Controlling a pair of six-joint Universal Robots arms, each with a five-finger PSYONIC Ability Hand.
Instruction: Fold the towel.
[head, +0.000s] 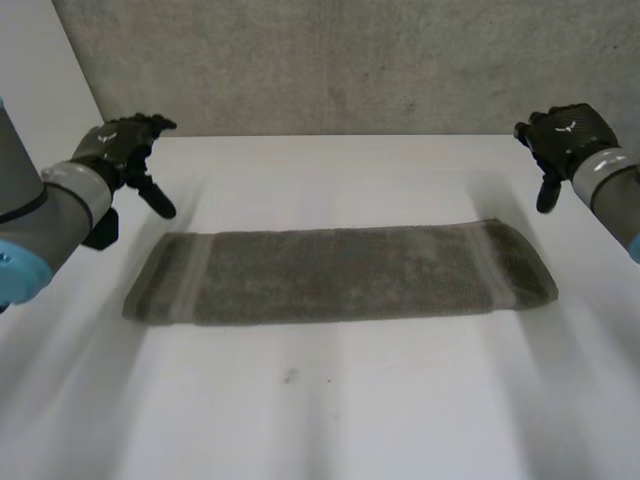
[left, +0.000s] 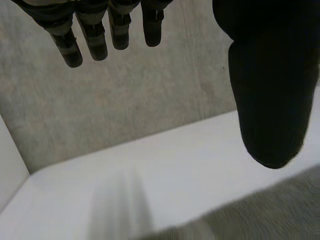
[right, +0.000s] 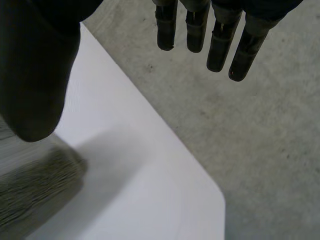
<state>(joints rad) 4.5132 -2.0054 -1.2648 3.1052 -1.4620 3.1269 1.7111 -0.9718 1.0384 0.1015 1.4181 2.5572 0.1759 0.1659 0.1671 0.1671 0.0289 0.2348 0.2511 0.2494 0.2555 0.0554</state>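
1. One small dark speck marks the bare white table on the near side; what it is cannot be made out.
2. Beyond the speck lies the towel, a grey strip folded long and narrow. It lies flat across the middle of the table, with a paler band near each short end.
3. The left hand hangs over the table past the towel's left end, apart from the cloth, on a grey left arm cut off by the frame edge.
4. In the left wrist view its fingers hang straight and spread from the thumb, closed on nothing. The thumb hides part of the table, and a fuzzy edge of the towel shows under it.
5. The right hand hangs off the towel's right end, also clear of the cloth.
6. In the right wrist view its fingers are straight and apart from the thumb. The thumb covers part of the towel's end, which lies below it near the table's rounded corner.
7. Farthest off, a mottled grey surface runs behind the table's far edge, and a white panel stands at its left.
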